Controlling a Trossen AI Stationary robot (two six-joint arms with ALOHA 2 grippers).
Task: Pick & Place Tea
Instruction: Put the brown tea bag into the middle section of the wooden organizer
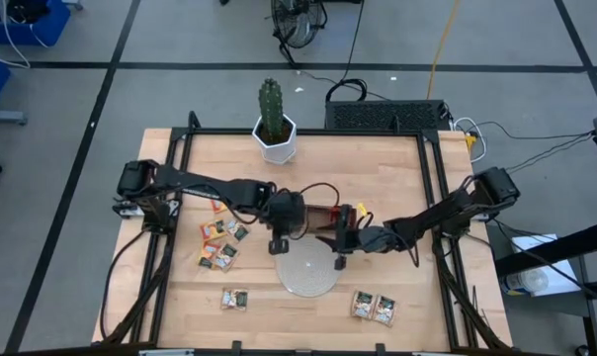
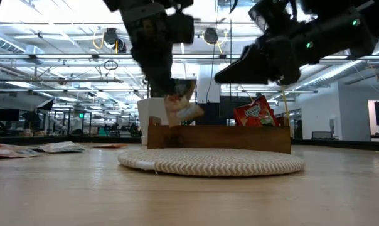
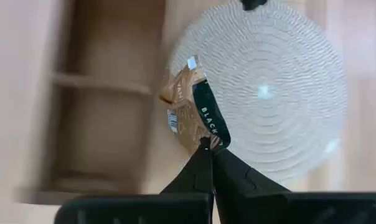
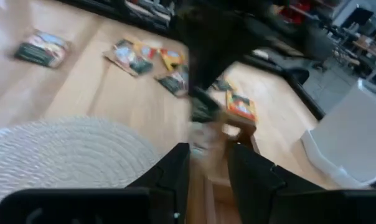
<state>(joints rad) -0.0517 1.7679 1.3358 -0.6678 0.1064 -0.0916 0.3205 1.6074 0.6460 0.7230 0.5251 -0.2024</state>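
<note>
Between your left gripper's (image 3: pixel 211 148) closed fingers hangs a brown tea sachet (image 3: pixel 189 102), pinched by one corner, its length running away from the fingertips over the tray's (image 3: pixel 101 87) edge beside the woven disc (image 3: pixel 281 93). It looks light, floppy and slippery: grip edges. Beyond, your right gripper (image 4: pixel 206 163) stands parted, empty.

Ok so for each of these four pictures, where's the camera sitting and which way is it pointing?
High: overhead, straight down on table; both arms show.
Low: tabletop height, level across woven disc to wooden tray; arms enter from above.
Left wrist: past shut left gripper pinching a tea sachet.
Right wrist: past open right gripper toward loose sachets.
All share the disc.
</note>
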